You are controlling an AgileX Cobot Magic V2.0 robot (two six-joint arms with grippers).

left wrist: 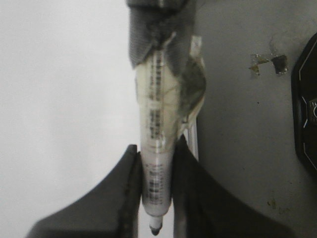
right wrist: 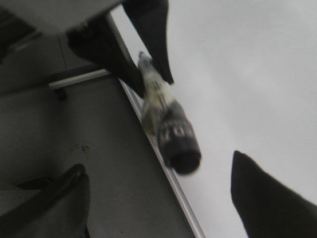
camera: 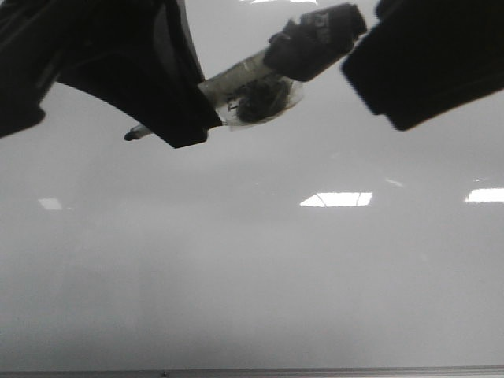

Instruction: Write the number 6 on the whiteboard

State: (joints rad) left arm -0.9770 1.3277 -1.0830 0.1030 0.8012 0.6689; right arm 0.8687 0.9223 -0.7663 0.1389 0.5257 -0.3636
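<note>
Front view: left claw (camera: 177, 118), upper left of frame, is closed on the marker (camera: 260, 79); the dark tip (camera: 131, 135) pokes out lower left of the fingers, the cap end points to upper centre. Whiteboard (camera: 252, 276) fills the frame; no 6 visible on it. Right claw (right wrist: 158, 198) is spread wide, holding nothing, its fingers at the lower corners of the right wrist view. Left wrist view: fingers pinch the barrel (left wrist: 157, 148) just above the tip.

Judgement: writing not begun. Lower the tip squarely to the board, keep pressure light and even, draw the long stroke first, then close the loop. Cannot tell whether tip touches board.
</note>
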